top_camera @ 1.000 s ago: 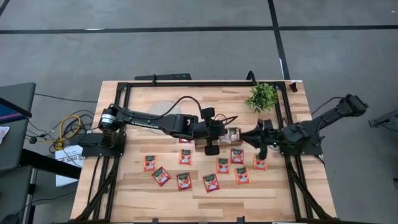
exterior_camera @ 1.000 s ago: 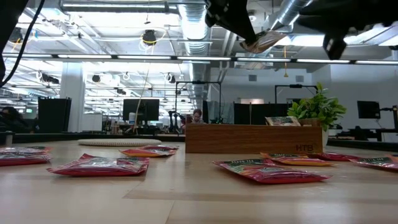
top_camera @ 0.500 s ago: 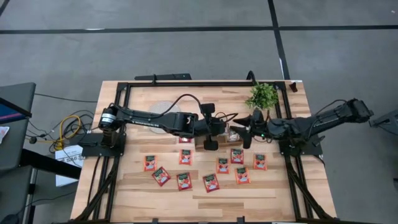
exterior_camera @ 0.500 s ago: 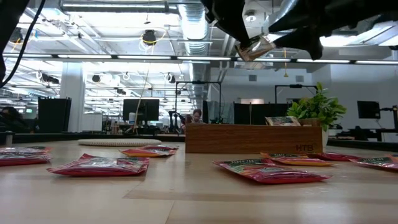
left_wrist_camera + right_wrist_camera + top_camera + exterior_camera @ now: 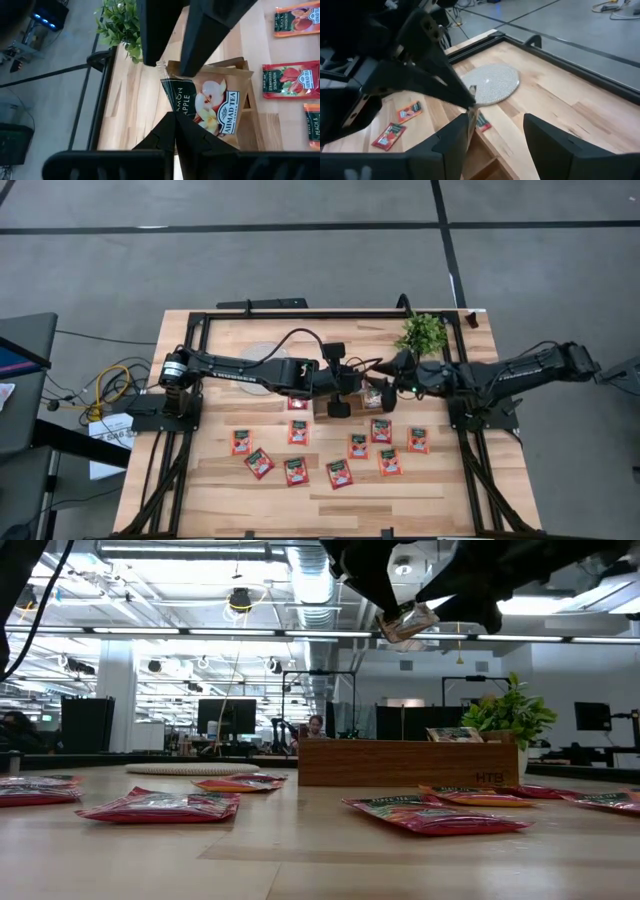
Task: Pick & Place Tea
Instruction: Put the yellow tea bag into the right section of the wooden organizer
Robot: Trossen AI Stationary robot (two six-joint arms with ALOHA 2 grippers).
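Above wooden tray, beige tea sachet pinched in left gripper jaws, right gripper jaws wide around it.

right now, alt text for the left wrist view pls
The shut left gripper pinches a beige tea sachet over the wooden tray, with the right gripper's open fingers around its far edge. Red and orange sachets lie on the table across the tray from a plant.

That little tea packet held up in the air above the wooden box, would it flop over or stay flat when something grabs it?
Probably it stays fairly flat: the sachet, pinched at one edge by the left gripper, juts out without drooping. It seems light, since that pinch carries it. Its foil-like face may be slippery.
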